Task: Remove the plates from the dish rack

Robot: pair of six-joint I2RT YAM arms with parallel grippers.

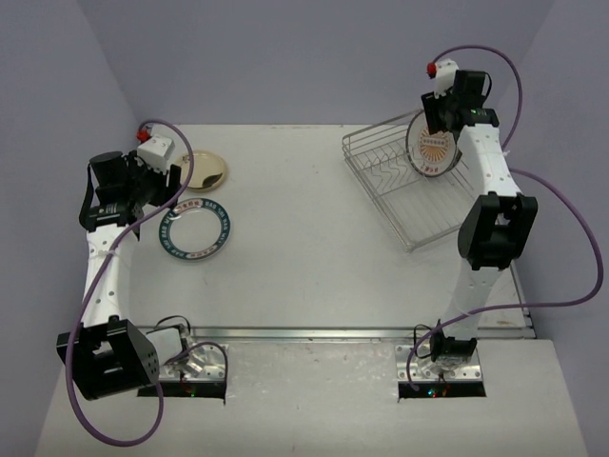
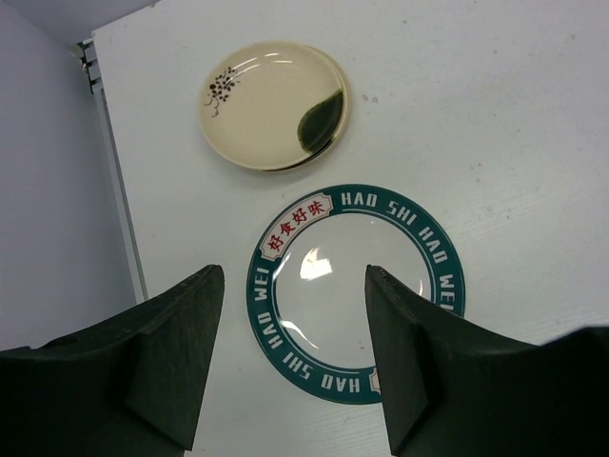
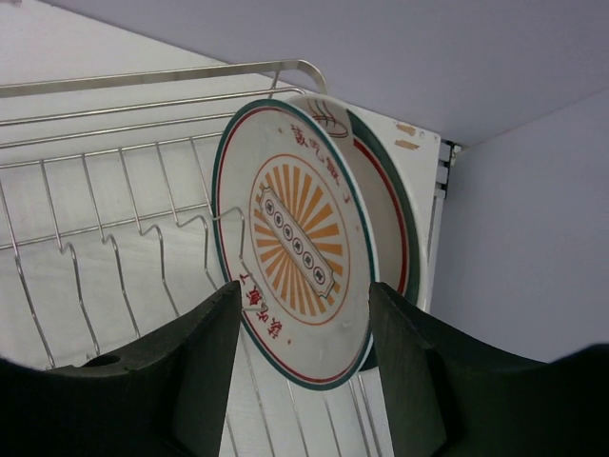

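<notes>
Lavender walls (image 1: 314, 57) close in a white tabletop (image 1: 304, 257), and I take the dish rack (image 1: 404, 205) of silver wire as my reference. Two plates stand on edge inside the dish rack at its far end. The front one, the sunburst plate (image 3: 295, 243), has orange rays, a green and red rim, and red characters too small for me to read. A second plate (image 3: 385, 205) leans just behind it. My right end effector (image 3: 304, 286) hangs over the dish rack with its fingers either side of the sunburst plate's upper rim; I cannot tell whether they press on it.

Well left of the dish rack, the green-rimmed plate (image 2: 354, 290) lies flat, lettered "HAO SHI HAO WEI" with red characters 好食好味. My left end effector (image 2: 293, 276) hovers above it, jaws apart, carrying nothing. Just beyond the green-rimmed plate lies a cream plate (image 2: 274, 105) with a dark green blotch.
</notes>
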